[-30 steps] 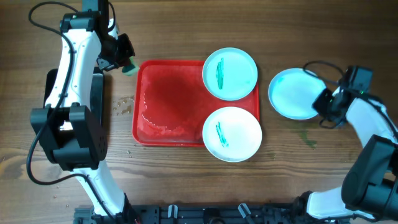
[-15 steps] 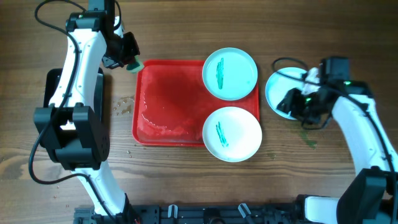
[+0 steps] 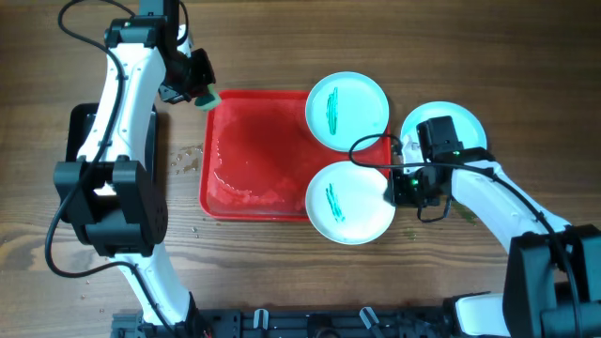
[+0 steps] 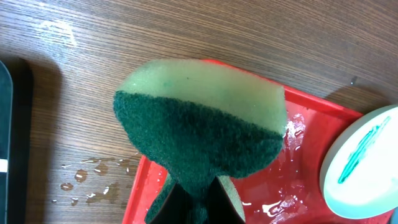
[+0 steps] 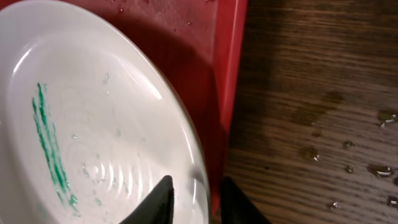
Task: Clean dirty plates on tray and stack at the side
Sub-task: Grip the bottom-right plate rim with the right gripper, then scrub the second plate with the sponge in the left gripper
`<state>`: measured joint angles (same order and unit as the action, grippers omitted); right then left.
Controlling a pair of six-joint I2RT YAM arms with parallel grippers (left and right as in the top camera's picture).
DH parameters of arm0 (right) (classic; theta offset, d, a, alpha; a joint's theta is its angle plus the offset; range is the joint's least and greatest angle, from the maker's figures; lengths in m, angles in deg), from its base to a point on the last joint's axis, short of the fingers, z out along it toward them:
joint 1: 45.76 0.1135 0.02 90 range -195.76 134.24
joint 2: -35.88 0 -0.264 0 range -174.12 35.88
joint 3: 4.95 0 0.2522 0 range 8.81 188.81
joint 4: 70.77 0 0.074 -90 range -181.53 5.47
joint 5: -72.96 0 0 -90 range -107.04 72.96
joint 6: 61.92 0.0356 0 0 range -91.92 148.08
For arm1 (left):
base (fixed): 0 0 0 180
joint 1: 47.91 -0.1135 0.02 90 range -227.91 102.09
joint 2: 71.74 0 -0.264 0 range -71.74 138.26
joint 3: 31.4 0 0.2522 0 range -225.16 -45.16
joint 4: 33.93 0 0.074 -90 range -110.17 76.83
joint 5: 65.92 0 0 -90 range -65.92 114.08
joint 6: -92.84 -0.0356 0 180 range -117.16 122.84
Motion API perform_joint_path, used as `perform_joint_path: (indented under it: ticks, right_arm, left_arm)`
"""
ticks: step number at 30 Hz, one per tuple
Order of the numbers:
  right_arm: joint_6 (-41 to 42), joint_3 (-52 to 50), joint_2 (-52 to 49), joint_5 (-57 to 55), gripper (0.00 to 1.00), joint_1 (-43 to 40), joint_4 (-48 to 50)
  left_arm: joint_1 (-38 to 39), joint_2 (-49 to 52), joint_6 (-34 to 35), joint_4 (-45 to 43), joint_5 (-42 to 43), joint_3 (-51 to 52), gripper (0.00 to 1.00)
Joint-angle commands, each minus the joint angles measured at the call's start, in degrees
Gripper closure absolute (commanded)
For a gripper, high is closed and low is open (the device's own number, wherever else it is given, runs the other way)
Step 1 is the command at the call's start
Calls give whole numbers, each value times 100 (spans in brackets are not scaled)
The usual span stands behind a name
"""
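Plate (image 3: 349, 202) at the tray (image 3: 254, 155)'s lower right looks light, stiff and wet-slick, best taken by its thin rim; right claw (image 5: 198, 190) straddles that rim, whether pinching I cannot tell; left claw (image 3: 199, 92) clamps a sponge (image 4: 199, 124)

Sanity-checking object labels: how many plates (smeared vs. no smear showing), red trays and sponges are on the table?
smeared plates: 2
plate with no smear showing: 1
red tray: 1
sponge: 1
Total: 5
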<state>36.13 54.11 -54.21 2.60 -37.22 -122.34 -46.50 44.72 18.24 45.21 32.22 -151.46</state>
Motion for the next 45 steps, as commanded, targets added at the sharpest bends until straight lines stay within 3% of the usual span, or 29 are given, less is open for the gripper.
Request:
perform_joint_path:
  ticks: [1,7,9,11,13,17,23,28,31,35,39,45]
  right_arm:
    - [9,-31,-68,122,96,28,-4]
    - [254,979,24,1211,96,302,-807]
    - [1394,1606,26,518,96,883,-461]
    - [2835,1853,-22,-925,96,1617,223]
    - [3582,1856,-236,-1617,95,2039,595]
    - [4380,1867,-1434,-1386,96,2468,1508]
    - [4019,2234,-2201,-629,93,2520,1506]
    - [3381,2562,-2291,-798,64,2472,1410]
    - [3342,2804,-2653,-579,68,2444,1281]
    - [3289,3014,-2870,-459,95,2446,1115]
    - [3239,3014,-2870,-411,96,2446,1141]
    - [3134,3014,-2870,-304,96,2446,1167]
  left_arm:
    - [9,-133,50,0,-57,-55,96]
    - [9,-133,50,0,-55,-52,96]
    - [9,-133,50,-2,-57,-55,96]
    - [9,-133,50,-2,-57,-55,96]
    - [9,-133,50,-2,-57,-55,96]
    - [9,-133,52,-2,-122,-55,96]
    - [9,-133,50,-24,-125,-52,96]
    - [61,-127,50,46,-120,-52,96]
    - [225,-44,2,114,-120,-48,96]
    - [557,105,-210,186,-125,173,96]
    - [833,105,-922,72,-131,863,96]
    - [887,109,-1071,-1600,-223,2162,96]
